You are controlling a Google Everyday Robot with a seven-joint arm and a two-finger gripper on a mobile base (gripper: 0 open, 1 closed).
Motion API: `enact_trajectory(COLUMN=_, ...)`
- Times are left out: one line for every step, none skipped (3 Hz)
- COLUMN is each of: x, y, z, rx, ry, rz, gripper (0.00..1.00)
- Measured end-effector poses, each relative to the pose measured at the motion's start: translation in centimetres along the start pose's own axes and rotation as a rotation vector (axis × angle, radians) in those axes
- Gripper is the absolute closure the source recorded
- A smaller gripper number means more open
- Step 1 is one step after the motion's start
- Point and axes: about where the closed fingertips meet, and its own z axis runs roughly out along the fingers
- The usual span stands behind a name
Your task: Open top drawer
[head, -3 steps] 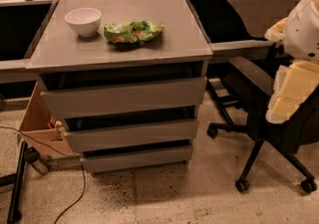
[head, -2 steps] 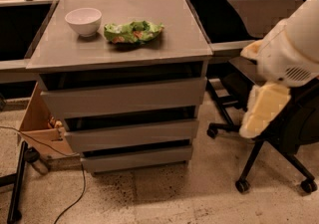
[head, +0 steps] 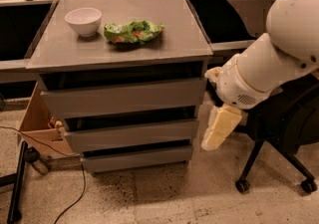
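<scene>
— So, where is the top drawer (head: 124, 97) to be found?

— It is set directly under the grey cabinet top (head: 164, 44), above the two lower drawer fronts (head: 132, 136). Its flat grey front is seen pushed in, with a dark gap left between it and the cabinet top.

— And the gripper (head: 209, 143)?

— It is hung from the white arm (head: 264, 68) at the cabinet's right side, pointed down towards the floor, level with the lower drawers. It is held just beside the cabinet's right edge and below the top drawer, and no contact with that drawer is seen. It is open.

— What is placed on the cabinet?

— A white bowl (head: 83, 21) is set at the left rear, and a crumpled green bag (head: 133, 31) is laid just beside it, to its right.

— What else is seen?

— A cardboard box (head: 37, 118) is pushed against the cabinet's left side, and a black office chair (head: 284, 133) is parked behind the arm.
</scene>
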Motion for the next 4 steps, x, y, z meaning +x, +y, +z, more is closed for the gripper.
enact_trajectory(x=-1.4, y=-0.3, z=5.4, rx=-0.054, ry=-0.070, rz=0.057, gripper=0.00)
enact_trajectory(x=-2.6, y=-1.0, z=9.5, rx=-0.085, ry=-0.118, rz=0.150, gripper=0.00)
enact_trajectory(x=-4.2, y=-2.1, z=12.5, rx=-0.103, ry=-0.150, rz=0.254, gripper=0.18)
enact_trajectory(x=-5.9, y=-3.5, z=14.5, rx=-0.107, ry=-0.171, rz=0.362, gripper=0.41)
